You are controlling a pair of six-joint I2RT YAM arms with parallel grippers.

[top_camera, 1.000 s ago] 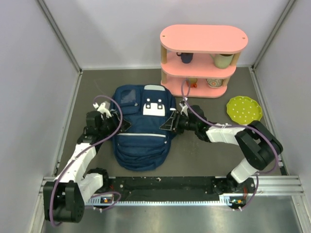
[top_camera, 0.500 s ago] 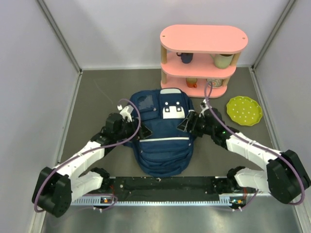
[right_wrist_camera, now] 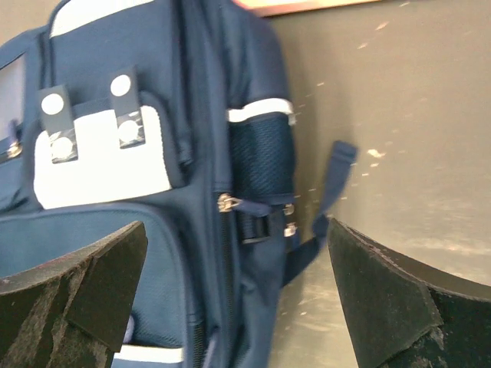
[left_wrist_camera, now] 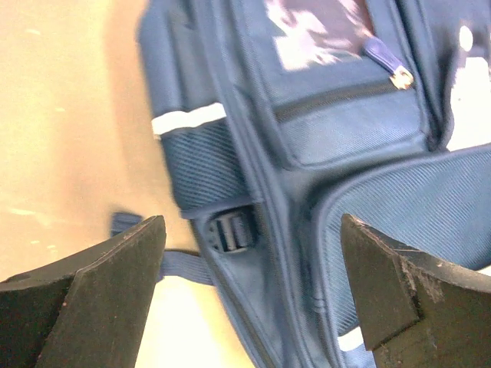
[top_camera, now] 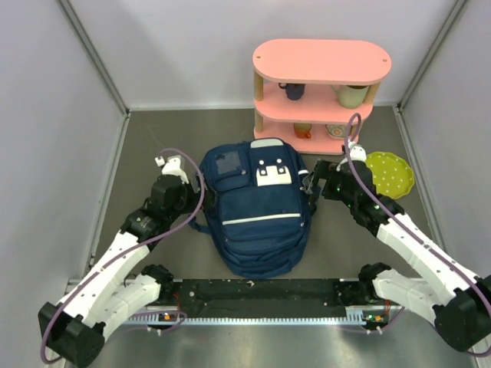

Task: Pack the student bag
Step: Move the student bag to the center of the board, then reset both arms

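Observation:
The student bag (top_camera: 257,211) is navy with white patches and a thin white stripe. It lies flat on the grey table between both arms, zipped shut, top toward the back. My left gripper (top_camera: 192,188) hovers open just off the bag's left side. In the left wrist view the student bag (left_wrist_camera: 353,138) fills the middle and right of the frame, and its side buckle and strap show between the left gripper (left_wrist_camera: 252,222) fingers, which hold nothing. My right gripper (top_camera: 311,184) stands open at the bag's right side. The right wrist view shows the student bag (right_wrist_camera: 192,115) with its mesh side pocket between the right gripper (right_wrist_camera: 236,226) fingers, untouched.
A pink three-tier shelf (top_camera: 322,61) with mugs and bowls stands right behind the bag's top. A green dotted plate (top_camera: 386,173) lies on the table beside the right arm. Grey walls close in the left, back and right sides.
Both grippers, earlier pressed on the bag's sides, slid it right and slightly toward the front. They have now opened wide and drawn back from it.

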